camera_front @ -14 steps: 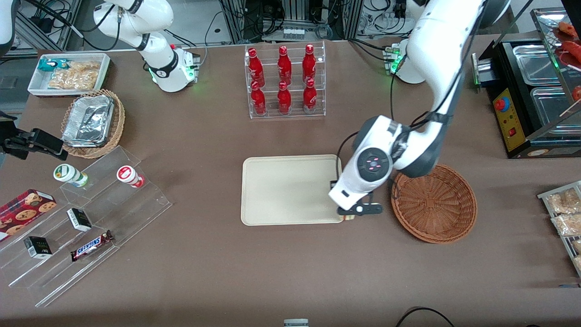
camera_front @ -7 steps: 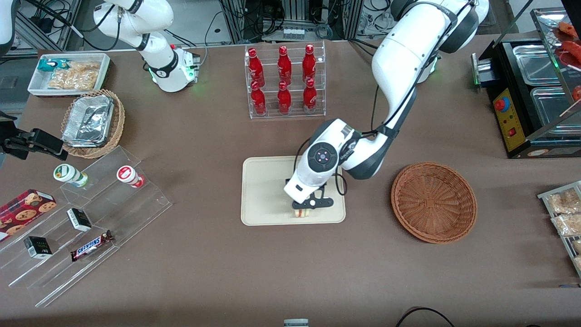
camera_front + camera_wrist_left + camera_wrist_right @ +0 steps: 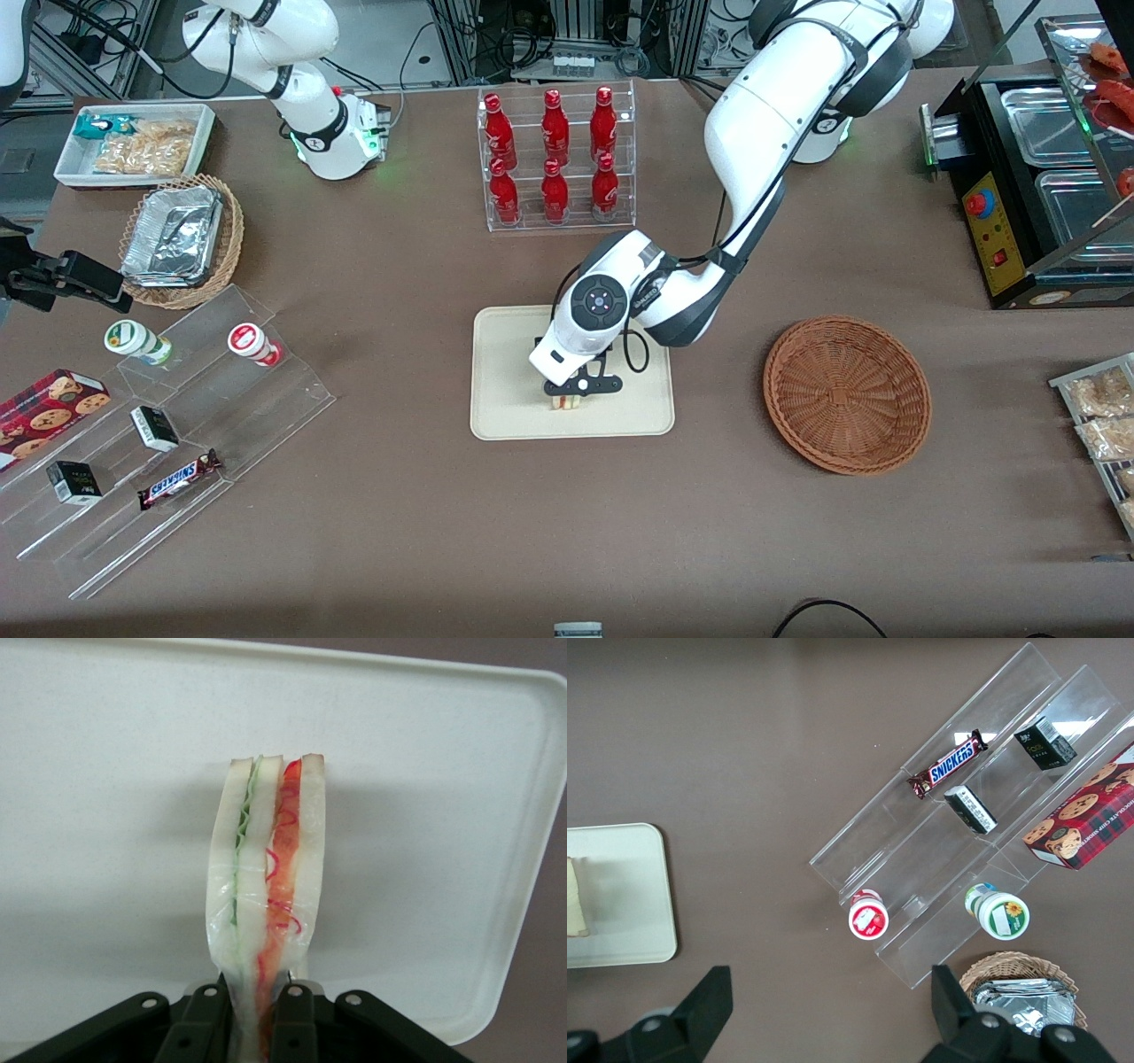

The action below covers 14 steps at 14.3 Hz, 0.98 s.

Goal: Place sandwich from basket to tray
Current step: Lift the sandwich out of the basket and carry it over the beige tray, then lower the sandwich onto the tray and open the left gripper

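Note:
The sandwich [image 3: 266, 868], a wrapped wedge of white bread with green and red filling lines, hangs between my fingers with its cut edge facing the wrist camera. My gripper [image 3: 569, 396] is shut on the sandwich [image 3: 565, 403] over the part of the cream tray [image 3: 509, 354] nearest the front camera. Whether the sandwich touches the tray [image 3: 115, 771] I cannot tell. The reddish-brown wicker basket [image 3: 847, 394] sits empty beside the tray, toward the working arm's end. The right wrist view catches the tray's corner [image 3: 629, 904] and a pale edge of the sandwich [image 3: 574, 899].
A clear rack of red bottles [image 3: 556, 155] stands farther from the front camera than the tray. Clear stepped shelves [image 3: 168, 425] with snacks, a tan basket of foil containers [image 3: 182, 239] and a white bin [image 3: 133, 142] lie toward the parked arm's end. A black appliance [image 3: 1028, 195] is at the working arm's end.
My gripper carried the sandwich from the gap between basket and tray to over the tray, then a little farther across it toward the parked arm's end.

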Motion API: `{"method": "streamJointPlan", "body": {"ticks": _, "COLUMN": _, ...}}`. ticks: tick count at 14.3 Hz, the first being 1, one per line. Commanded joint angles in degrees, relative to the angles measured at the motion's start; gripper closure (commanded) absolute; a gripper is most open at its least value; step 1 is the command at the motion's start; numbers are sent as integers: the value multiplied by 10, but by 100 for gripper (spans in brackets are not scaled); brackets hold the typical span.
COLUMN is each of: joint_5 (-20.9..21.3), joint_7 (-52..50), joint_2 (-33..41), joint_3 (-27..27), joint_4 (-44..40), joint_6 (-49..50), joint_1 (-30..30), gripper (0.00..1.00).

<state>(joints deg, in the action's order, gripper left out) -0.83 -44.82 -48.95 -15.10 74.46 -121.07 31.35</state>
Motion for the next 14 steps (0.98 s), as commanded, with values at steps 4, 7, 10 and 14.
{"method": "streamJointPlan", "body": {"ticks": 4, "joint_5": 3, "joint_7": -4, "joint_2": -10, "joint_3": 3, "joint_4": -27, "joint_6": 28, "joint_1": 4, "gripper": 42}}
{"method": "streamJointPlan", "body": {"ticks": 7, "joint_5": 1, "joint_7": -10, "joint_2": -10, "joint_3": 3, "joint_4": -24, "joint_6": 24, "joint_1": 4, "gripper": 0}}
{"method": "streamJointPlan", "body": {"ticks": 10, "joint_5": 1, "joint_7": -11, "joint_2": 9, "joint_3": 4, "joint_4": -26, "joint_6": 34, "joint_1": 1, "gripper": 0}}
{"method": "streamJointPlan", "body": {"ticks": 14, "joint_5": 7, "joint_7": -58, "joint_2": 87, "joint_3": 10, "joint_4": -17, "joint_6": 98, "joint_1": -2, "gripper": 0}}
